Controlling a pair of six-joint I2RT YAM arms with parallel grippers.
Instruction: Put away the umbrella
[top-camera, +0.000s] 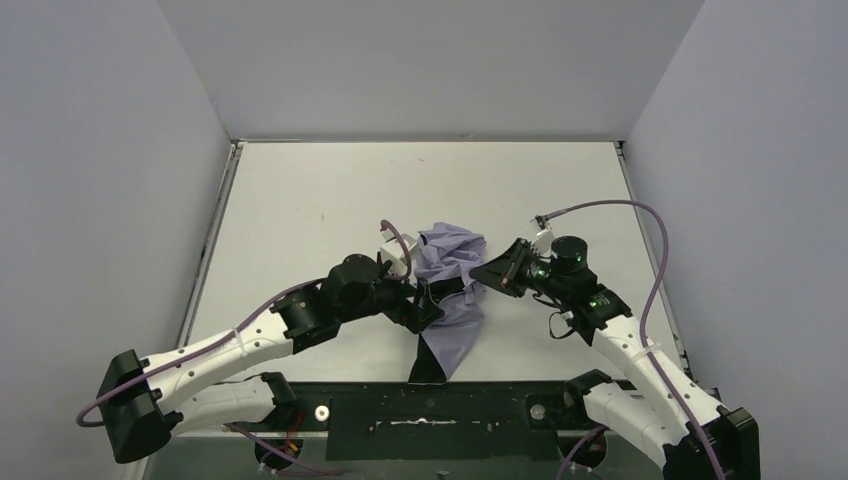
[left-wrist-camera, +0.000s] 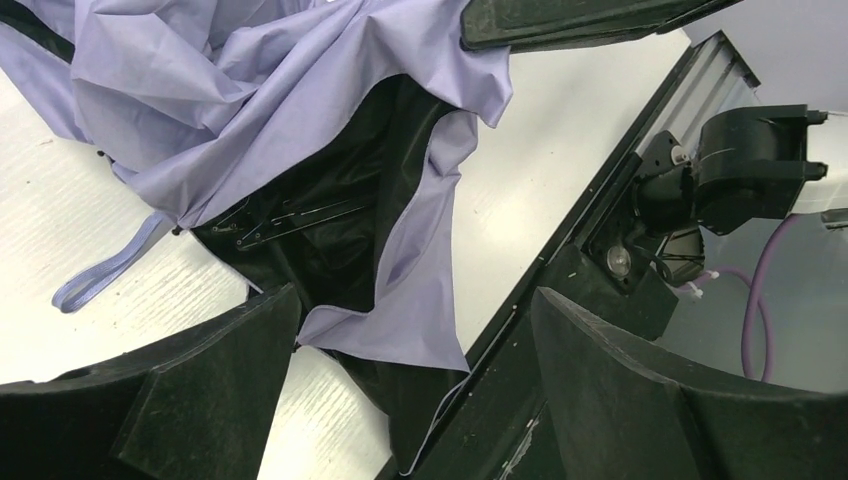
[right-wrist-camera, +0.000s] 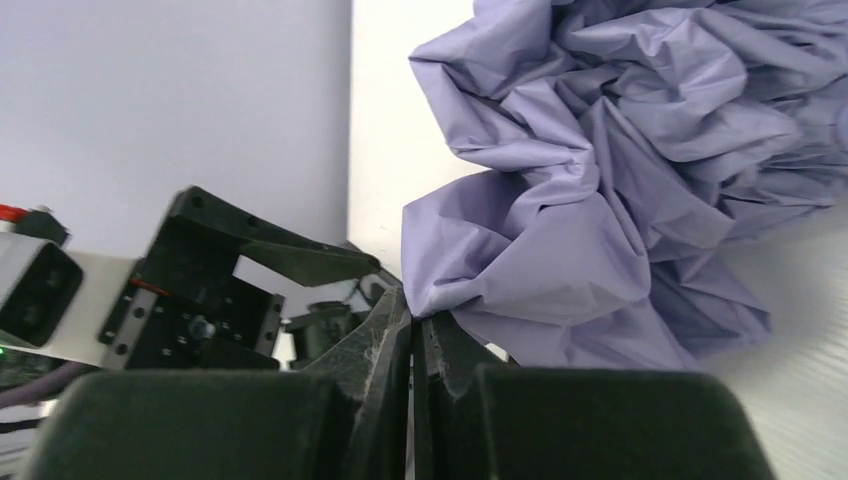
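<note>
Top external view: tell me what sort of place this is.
Probably a robot test cell: plain pale walls box in a white table, a white-and-black left arm and right arm are bolted at its near edge, a crumpled lavender fabric umbrella between them.

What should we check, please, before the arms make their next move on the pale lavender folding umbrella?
1. Jaws of the left end effector open: ok, spread wide over the pale lavender folding umbrella.
2. Jaws of the right end effector shut: ok.
3. Right end effector actually pinching fabric: cannot tell; its fingertips meet right at the fabric's edge.
4. Canopy gathered neatly: not ok; it is crumpled and loose, with the thin black ribs exposed.
5. The lavender strap free: ok, lying unfastened on the white table.
</note>
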